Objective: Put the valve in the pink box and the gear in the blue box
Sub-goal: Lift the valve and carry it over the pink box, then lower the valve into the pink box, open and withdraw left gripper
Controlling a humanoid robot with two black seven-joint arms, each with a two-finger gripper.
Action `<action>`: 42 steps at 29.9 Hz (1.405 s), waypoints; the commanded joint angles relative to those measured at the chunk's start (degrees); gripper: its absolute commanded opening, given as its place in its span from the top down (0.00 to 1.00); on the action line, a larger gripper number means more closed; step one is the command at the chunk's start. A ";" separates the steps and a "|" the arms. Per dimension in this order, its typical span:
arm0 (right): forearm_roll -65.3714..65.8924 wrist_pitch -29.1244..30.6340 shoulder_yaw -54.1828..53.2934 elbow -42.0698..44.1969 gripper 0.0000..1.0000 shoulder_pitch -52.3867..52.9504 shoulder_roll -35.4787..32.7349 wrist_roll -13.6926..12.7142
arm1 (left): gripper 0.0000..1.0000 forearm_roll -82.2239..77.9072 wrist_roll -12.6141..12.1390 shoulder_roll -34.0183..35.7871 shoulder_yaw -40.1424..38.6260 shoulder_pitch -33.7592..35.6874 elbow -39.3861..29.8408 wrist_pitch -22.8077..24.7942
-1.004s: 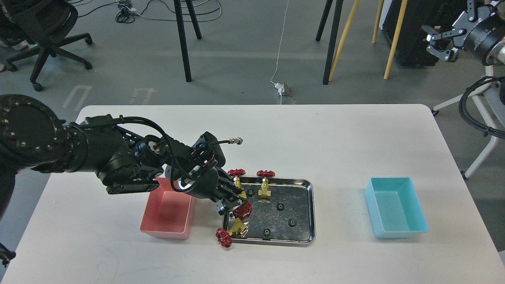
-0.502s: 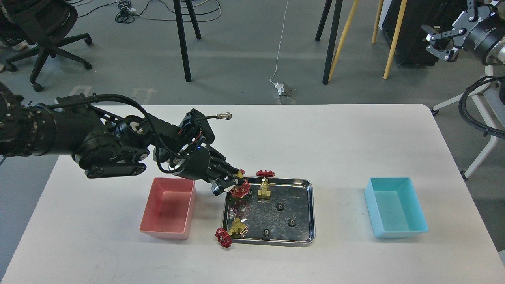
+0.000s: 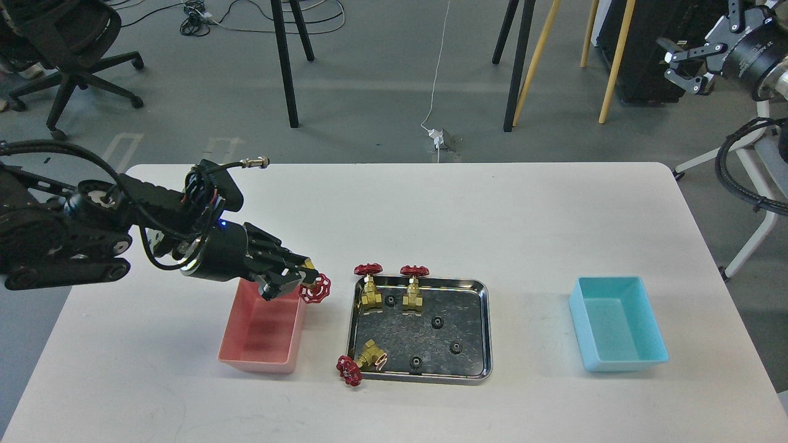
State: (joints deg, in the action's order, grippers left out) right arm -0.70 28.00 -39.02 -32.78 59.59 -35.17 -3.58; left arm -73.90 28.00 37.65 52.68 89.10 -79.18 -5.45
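White bench [image 3: 154, 394] w/ grey floor behind. Nearest, salmon-pink plastic box [image 3: 261, 335]; just above its far right corner the left hand [image 3: 294, 284], arm reaching in low from the left, is clamped on a brass valve w/ red handwheel [image 3: 314, 289]. Risk: released now, valve likely clips the rim & lands outside. Right hand [image 3: 680, 64] raised far off, fingers apart, empty.

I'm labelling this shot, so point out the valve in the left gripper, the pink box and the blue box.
valve [image 3: 314, 289]: head view, on its red handwheel.
pink box [image 3: 258, 364]: head view, near outer wall.
blue box [image 3: 623, 363]: head view, near outer wall.
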 commanded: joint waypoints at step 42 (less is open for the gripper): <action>0.00 0.00 -0.09 0.00 0.01 -1.23 -0.16 0.06 | 0.34 -6.35 0.00 3.83 -6.18 -14.13 8.69 -0.53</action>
State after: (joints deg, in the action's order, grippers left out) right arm -0.70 28.00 -39.12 -32.78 58.37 -35.34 -3.59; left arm -80.33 28.00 40.78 47.84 74.93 -70.22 -6.08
